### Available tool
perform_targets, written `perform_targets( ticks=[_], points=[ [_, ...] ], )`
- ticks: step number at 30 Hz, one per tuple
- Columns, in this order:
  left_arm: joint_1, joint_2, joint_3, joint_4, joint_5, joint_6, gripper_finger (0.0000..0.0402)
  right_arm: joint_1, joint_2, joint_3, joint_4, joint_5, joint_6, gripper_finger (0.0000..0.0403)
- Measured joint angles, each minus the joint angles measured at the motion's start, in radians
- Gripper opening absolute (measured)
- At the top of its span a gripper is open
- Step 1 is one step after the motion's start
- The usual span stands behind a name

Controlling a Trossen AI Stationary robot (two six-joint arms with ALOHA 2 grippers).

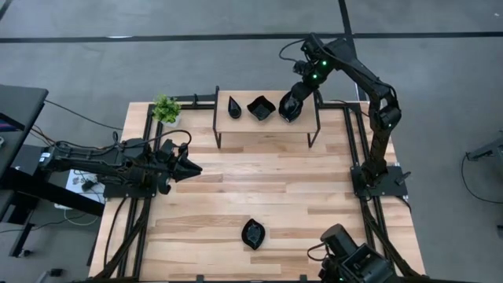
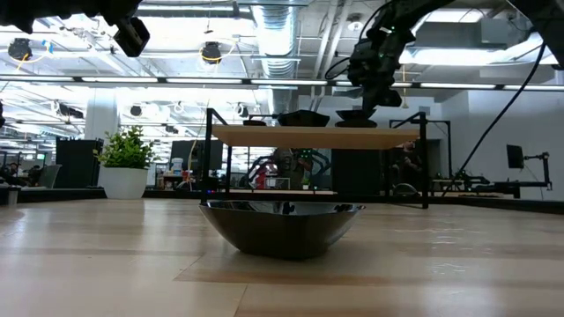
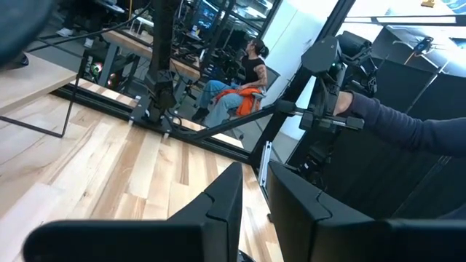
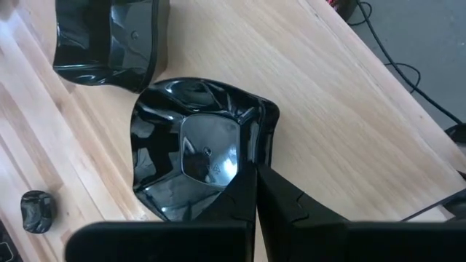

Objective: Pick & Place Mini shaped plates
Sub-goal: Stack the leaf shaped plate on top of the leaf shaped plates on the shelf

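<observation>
A raised wooden shelf stands at the table's far middle. On it sit a slim teardrop plate and a wavy-edged square plate. To their right is a third glossy black plate with my right gripper shut on it from above. One more black plate rests on its base on the table near the front edge. My left gripper hovers level at the table's left, slightly open, with nothing between its fingers. My right gripper pinches the plate's rim between its two fingers, on the edge nearest the wrist. The fingers slant steeply down from above. In the low view the plate sits level at the shelf's top; whether it rests on it or hangs just above, I cannot tell.
A small green plant stands at the shelf's left end. The shelf's thin black legs reach down to the table. A dark camera mount sits at the near right corner. Beyond the table a seated person and a person's sleeve show.
</observation>
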Motion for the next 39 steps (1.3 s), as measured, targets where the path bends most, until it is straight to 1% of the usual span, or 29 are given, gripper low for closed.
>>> perform_targets(
  ticks=[7,14,17,34,37,39],
  points=[
    [0.000,0.000,0.000,0.000,0.000,0.000,0.0066,0.006,0.000,-0.003,-0.001,0.007,0.006,0.0000],
    [0.000,0.000,0.000,0.006,0.000,0.000,0.0066,0.012,-0.001,-0.073,0.014,0.008,0.028,0.0000],
    [0.000,0.000,0.000,0.007,0.000,0.000,0.0066,0.014,-0.001,-0.073,0.050,0.001,0.028,0.0000],
    [0.000,0.000,0.000,0.019,0.000,0.000,0.0066,0.012,-0.001,-0.073,0.035,0.001,-0.003,0.0000],
    [0.000,0.000,0.000,0.021,0.000,0.000,0.0066,0.013,-0.001,-0.073,0.035,0.001,-0.008,0.0008],
    [0.000,0.000,0.000,0.023,0.000,0.000,0.0066,0.014,-0.001,-0.073,0.035,0.001,-0.013,0.0021]
  ],
)
